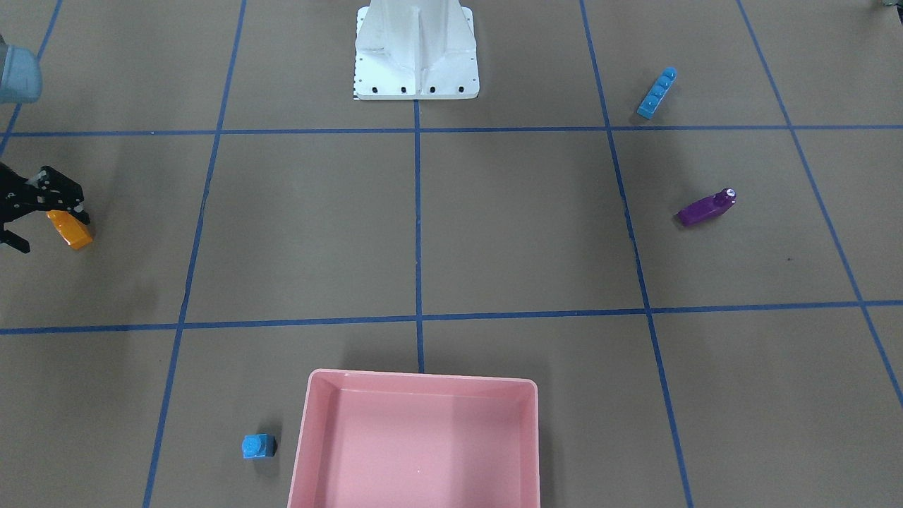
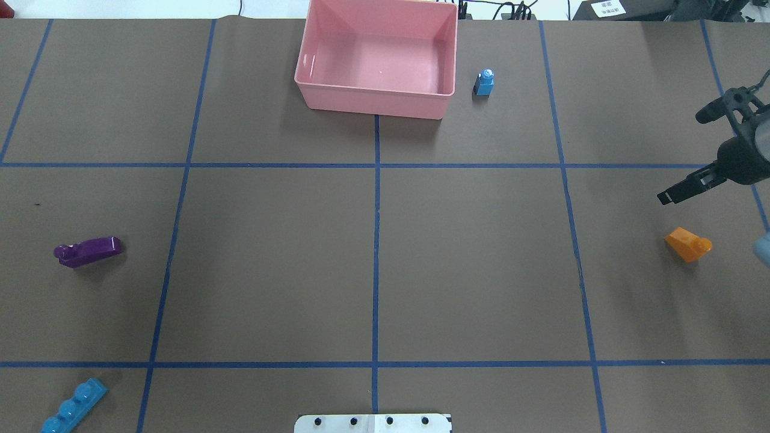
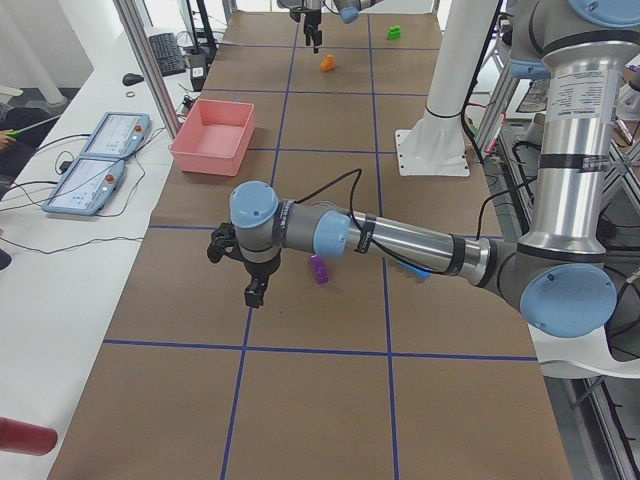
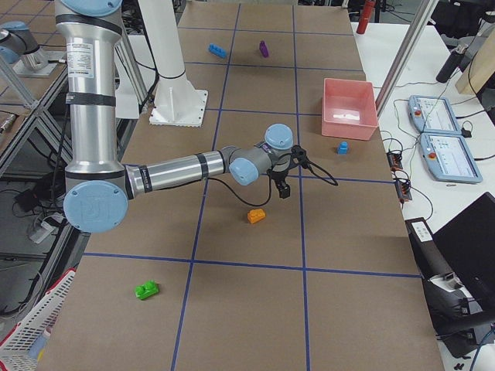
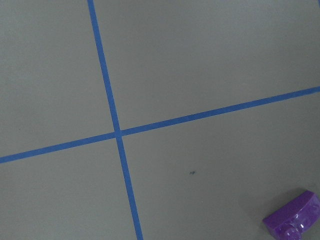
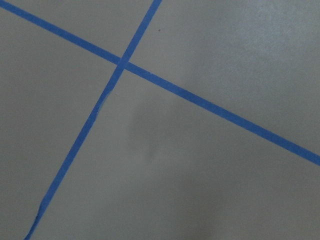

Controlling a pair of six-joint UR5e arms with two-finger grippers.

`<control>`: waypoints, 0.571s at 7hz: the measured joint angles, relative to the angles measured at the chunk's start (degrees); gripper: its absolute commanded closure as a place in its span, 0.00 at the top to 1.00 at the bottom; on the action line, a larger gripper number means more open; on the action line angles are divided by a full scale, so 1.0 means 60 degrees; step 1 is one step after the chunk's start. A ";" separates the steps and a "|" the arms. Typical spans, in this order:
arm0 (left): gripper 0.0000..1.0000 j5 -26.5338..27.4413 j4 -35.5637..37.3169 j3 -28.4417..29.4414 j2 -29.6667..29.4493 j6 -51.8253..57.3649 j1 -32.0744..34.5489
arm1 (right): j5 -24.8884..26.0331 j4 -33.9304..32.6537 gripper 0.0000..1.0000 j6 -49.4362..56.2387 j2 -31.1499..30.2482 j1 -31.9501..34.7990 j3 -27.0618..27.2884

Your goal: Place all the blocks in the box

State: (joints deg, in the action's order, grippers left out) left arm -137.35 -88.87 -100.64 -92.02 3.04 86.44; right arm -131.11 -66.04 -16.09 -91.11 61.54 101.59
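Note:
The pink box [image 2: 373,101] stands at the far middle of the table, with nothing in it. A small blue block [image 2: 484,82] stands just right of it. The orange block [image 2: 687,244] lies at the right. My right gripper [image 2: 692,153] hangs open and empty above the table, just beyond the orange block [image 1: 70,229]. The purple block [image 2: 88,251] and the long blue block [image 2: 73,408] lie at the left. The green block [image 4: 147,291] lies far out on my right. My left gripper [image 3: 235,272] hovers near the purple block [image 3: 319,269]; it is open.
The white metal base [image 2: 373,423] stands at the near middle edge. Two tablets [image 3: 95,165] and cables lie on the side bench beyond the box. Blue tape lines cross the brown table.

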 measured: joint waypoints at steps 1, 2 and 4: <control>1.00 -0.0007 -0.0013 -0.0007 -0.0032 0.0016 -0.0004 | 0.0017 0.0036 1.00 0.0078 -0.0149 -0.0154 0.0001; 1.00 -0.0014 -0.0018 -0.0016 -0.0049 0.0024 -0.0007 | 0.0026 0.0042 1.00 0.0232 -0.0350 -0.0231 -0.0014; 1.00 -0.0019 -0.0024 -0.0081 -0.0043 0.0034 -0.0017 | 0.0052 0.0024 1.00 0.0592 -0.0676 -0.0398 -0.0156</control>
State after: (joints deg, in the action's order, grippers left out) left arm -137.46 -89.01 -101.13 -92.28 3.24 86.34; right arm -130.80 -65.90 -12.53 -95.17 59.15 100.65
